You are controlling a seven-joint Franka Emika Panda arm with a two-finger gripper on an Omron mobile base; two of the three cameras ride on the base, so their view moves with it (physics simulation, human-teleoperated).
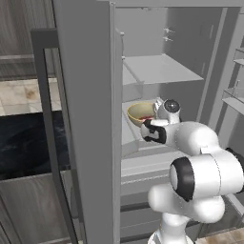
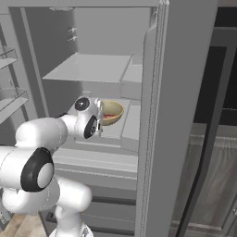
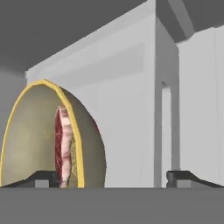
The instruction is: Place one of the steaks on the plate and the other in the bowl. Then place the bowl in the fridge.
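The jaws stand open in the hand view, the two dark fingertips [image 3: 41,178] wide apart: one is at the rim of the tan-yellow bowl [image 3: 35,135], the other is off to the side, clear of it. The marbled pinkish-red steak [image 3: 63,146] lies inside the bowl. In the left base view the gripper [image 1: 153,125] reaches into the open grey fridge [image 1: 157,71], and the bowl sits on the middle shelf [image 1: 128,138], towards its left side, below a bare upper shelf.
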